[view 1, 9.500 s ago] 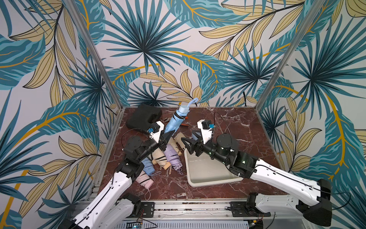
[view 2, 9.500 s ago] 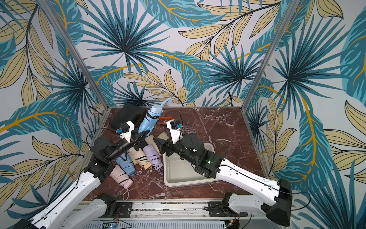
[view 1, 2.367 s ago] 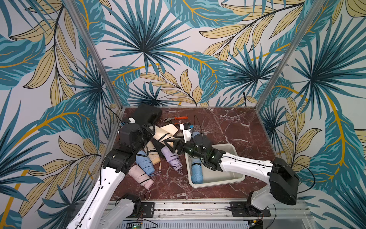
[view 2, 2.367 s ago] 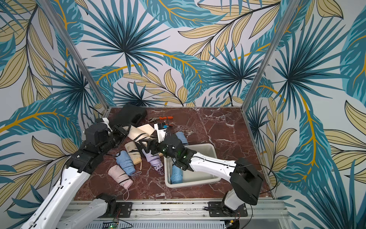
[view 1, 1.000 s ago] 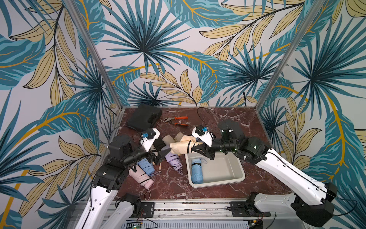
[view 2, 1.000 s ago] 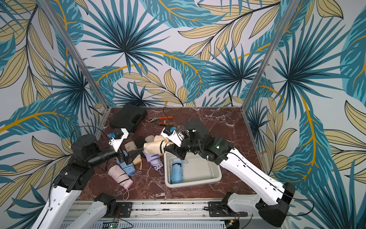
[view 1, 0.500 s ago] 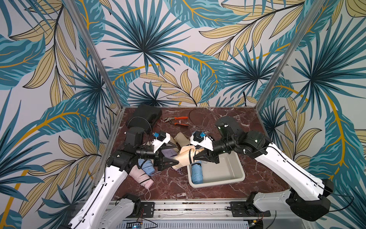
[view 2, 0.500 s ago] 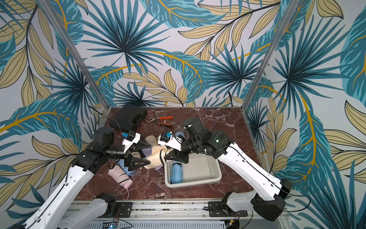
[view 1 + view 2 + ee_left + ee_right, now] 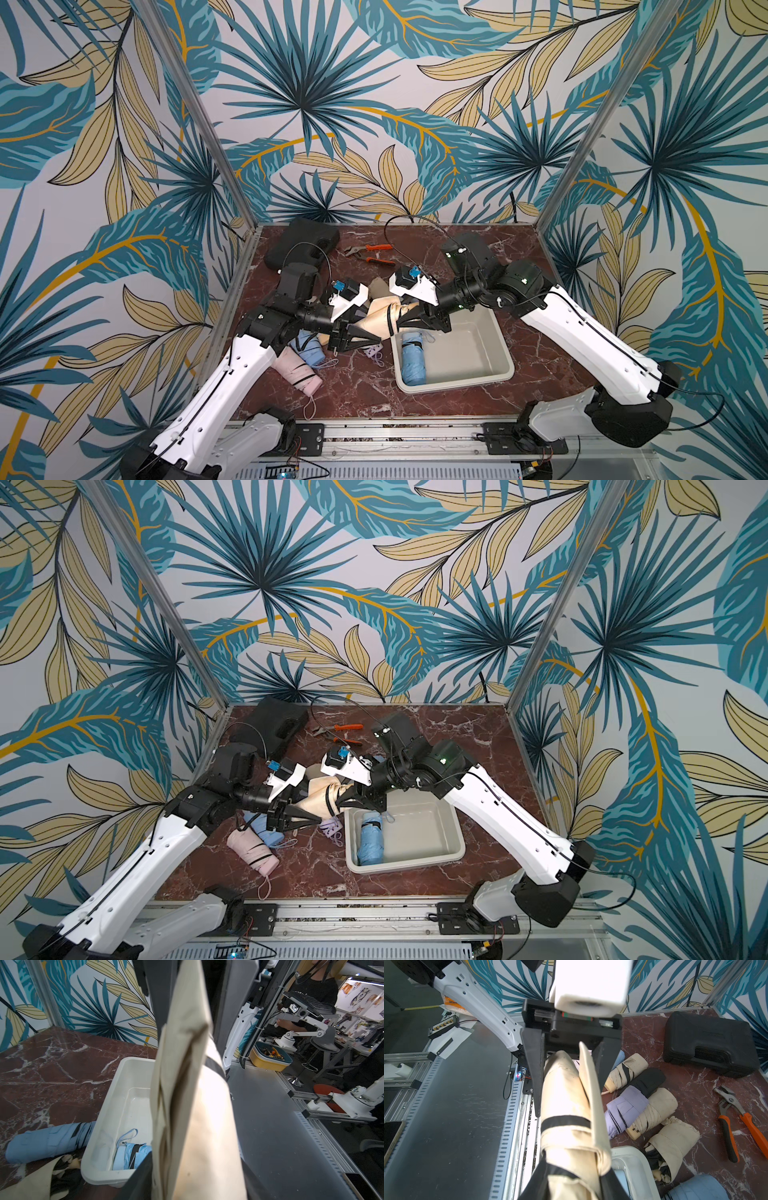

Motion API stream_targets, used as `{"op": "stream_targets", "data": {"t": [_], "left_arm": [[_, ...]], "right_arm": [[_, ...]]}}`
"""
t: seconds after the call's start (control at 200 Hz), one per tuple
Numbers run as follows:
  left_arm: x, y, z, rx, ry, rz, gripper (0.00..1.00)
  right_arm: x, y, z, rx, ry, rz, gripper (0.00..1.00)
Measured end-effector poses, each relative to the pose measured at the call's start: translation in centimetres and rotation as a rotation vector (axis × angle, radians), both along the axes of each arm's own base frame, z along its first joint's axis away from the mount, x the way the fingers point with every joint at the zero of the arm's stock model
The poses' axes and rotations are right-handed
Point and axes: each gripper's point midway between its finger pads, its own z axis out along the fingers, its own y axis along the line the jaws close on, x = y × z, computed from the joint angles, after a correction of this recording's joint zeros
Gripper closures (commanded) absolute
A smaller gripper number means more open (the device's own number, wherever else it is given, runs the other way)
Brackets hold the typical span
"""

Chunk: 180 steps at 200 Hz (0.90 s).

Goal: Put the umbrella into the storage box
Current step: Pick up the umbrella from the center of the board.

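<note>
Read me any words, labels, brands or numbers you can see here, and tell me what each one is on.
None can be read.
Black tool case: embossed mark on lid, too faint to read.
Orange packet beyond the table: print too blurred.

A folded cream umbrella (image 9: 380, 316) hangs above the marble table (image 9: 523, 253), gripped at one end by the left gripper (image 9: 369, 335) and at the other by the right gripper (image 9: 402, 320), beside a far corner of the white storage box (image 9: 457, 384) holding a blue umbrella (image 9: 412, 360).
</note>
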Motion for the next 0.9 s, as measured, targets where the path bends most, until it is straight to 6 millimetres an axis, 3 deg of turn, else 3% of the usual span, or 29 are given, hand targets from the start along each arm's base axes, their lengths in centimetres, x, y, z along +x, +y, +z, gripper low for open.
{"op": "stream_targets", "data": {"t": [0.08, 0.19, 0.29, 0.376, 0.611, 0.791, 0.901], "left_arm": [[0.1, -0.1, -0.1, 0.003, 0.003, -0.007, 0.66], [0.5, -0.2, -0.2, 0.009, 0.007, -0.006, 0.81], [0.8, -0.3, -0.1, 0.007, 0.011, 0.000, 0.89], [1.3, -0.5, 0.2, -0.006, -0.003, 0.010, 0.94], [4.0, -1.2, 0.8, -0.073, 0.016, 0.104, 0.94], [6.8, -1.6, 1.5, -0.198, 0.054, 0.226, 0.90], [8.1, -1.8, 3.0, -0.307, 0.082, 0.261, 0.90]], "right_arm": [[0.2, -0.1, 0.0, -0.004, 0.002, -0.006, 0.68], [0.4, -0.1, 0.2, -0.009, 0.009, -0.031, 0.50], [1.0, -0.1, 1.8, 0.010, -0.006, -0.080, 0.31], [1.2, -0.4, 3.5, 0.043, -0.035, -0.116, 0.22], [1.3, -4.2, 7.0, 0.113, -0.113, -0.319, 0.16], [1.6, -8.0, 6.2, 0.166, -0.110, -0.542, 0.11], [2.7, -8.7, 6.0, 0.242, -0.092, -0.654, 0.10]]}}
